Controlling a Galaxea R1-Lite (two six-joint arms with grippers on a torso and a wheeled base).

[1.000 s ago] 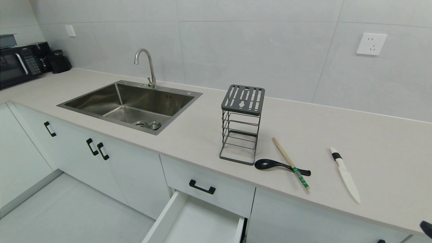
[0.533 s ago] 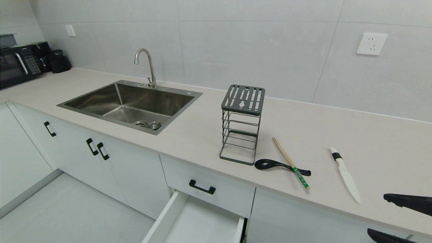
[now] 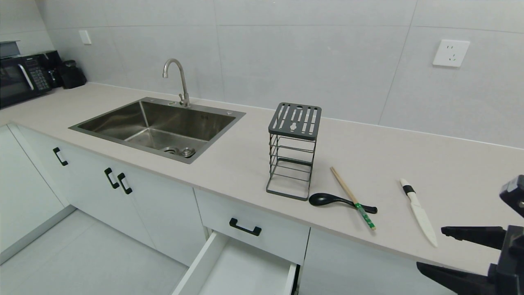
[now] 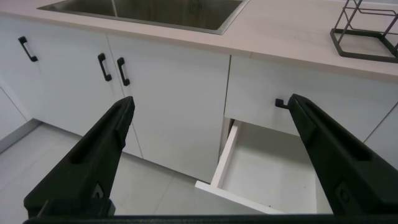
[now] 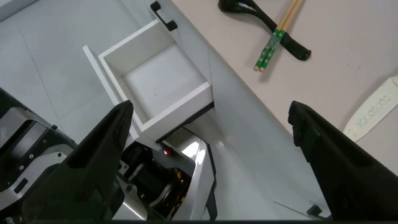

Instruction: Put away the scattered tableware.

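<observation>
R gripper [image 3: 430, 248] is cut off by the head view's edge, jaws wide apart, empty. L gripper [image 4: 211, 102] gapes empty too, facing the open white drawer [image 4: 261, 180]. On the beige countertop [image 3: 245, 164], right of the dark wire rack [image 3: 292, 151], lie the white knife w/ black band [image 3: 418, 211], black spoon [image 3: 327, 199] and green-tipped wooden chopsticks [image 3: 352, 197] crossing its handle. Vs 0.5 s ago, R gripper has come further in, nearer the knife; tableware unmoved.

The right hand [image 3: 430, 248] and left hand [image 4: 211, 102] have long, tapered matte-black fingers [image 4: 93, 155].

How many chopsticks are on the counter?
2. Both chopsticks lie side by side on the counter, across the handle of the black spoon, right of the rack.
</observation>
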